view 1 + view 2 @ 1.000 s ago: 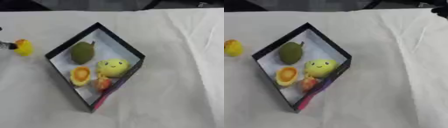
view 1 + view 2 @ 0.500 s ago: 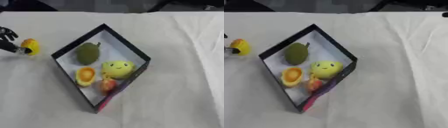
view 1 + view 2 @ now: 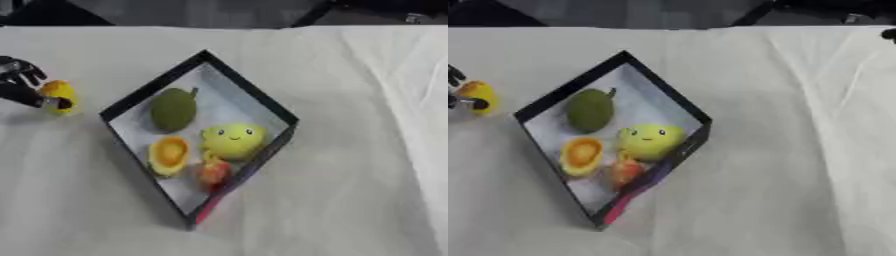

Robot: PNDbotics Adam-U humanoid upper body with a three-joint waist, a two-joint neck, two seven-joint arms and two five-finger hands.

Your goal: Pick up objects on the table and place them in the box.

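Lying askew on the creased white tablecloth (image 3: 350, 150), the shallow black-walled box with a pale floor (image 3: 249, 97) shows as a diamond, one corner pointing to the far edge, its near-right wall flashing a pink stripe. Inside it sit four things: a dull green, pear-shaped fruit with a short stem (image 3: 172, 108) toward the box's far-left wall, a smooth round yellow toy with a smiling face (image 3: 232, 140) against the right wall, an orange halved fruit with a cupped centre (image 3: 169, 155) by the near-left wall, and a small reddish rounded piece (image 3: 213, 173) just toward the near corner from the smiling toy. Well to the left of the box, outside it on the cloth, is a small glossy yellow rounded object (image 3: 59, 94). The robot's black left hand (image 3: 19, 85) comes in at the left edge, its fingers still open at that yellow object and touching its left side. The right hand is hardly in sight, so its fingers cannot be judged.
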